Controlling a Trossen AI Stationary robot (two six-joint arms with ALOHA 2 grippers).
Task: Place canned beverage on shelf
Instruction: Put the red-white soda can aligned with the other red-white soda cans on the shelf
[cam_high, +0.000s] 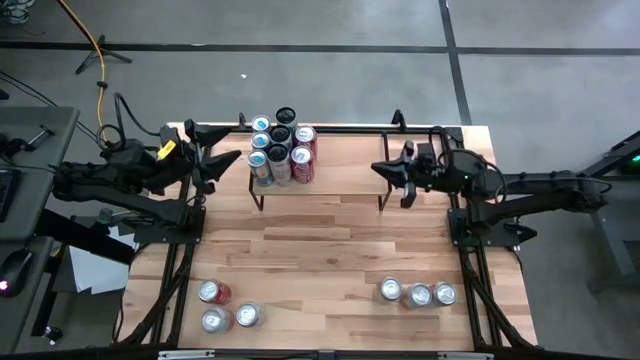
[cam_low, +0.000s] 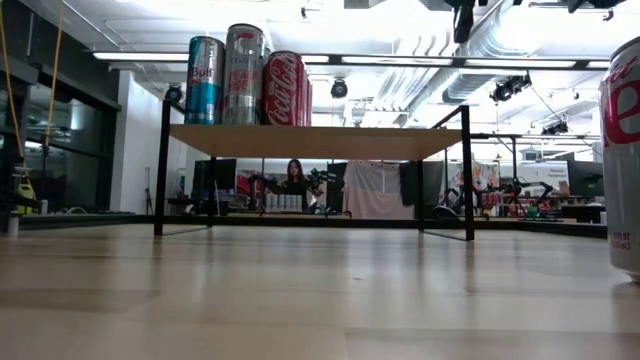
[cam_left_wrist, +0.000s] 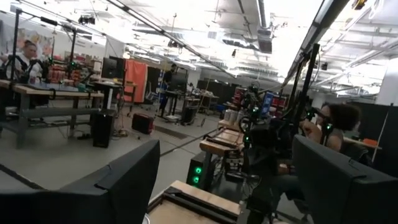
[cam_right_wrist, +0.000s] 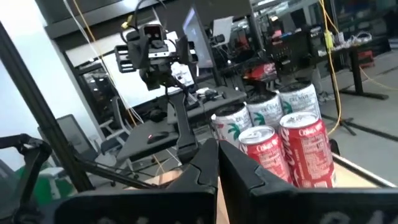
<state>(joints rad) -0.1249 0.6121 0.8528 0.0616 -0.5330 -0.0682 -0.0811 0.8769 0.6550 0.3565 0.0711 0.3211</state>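
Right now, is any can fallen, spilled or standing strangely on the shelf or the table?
Nothing stands out. The cans on the shelf stand upright in a tight cluster at its left end. The six loose cans on the table also stand upright, and no spill shows.

Both arms are dark — near-black links joined by rounded joint housings, with black cables looping along them. The left arm carries a small yellow tag or label near its wrist, beside the left gripper, whose two fingers are angular, matte black wedges with pointed tips. The right arm shows a green light at its far base, and a boxy black block sits on top of its wrist. The right gripper ends in two slim black fingers tapering to a point — smooth plastic, with angular bevelled sides. Black rod frames brace each arm's base at the table's edges.
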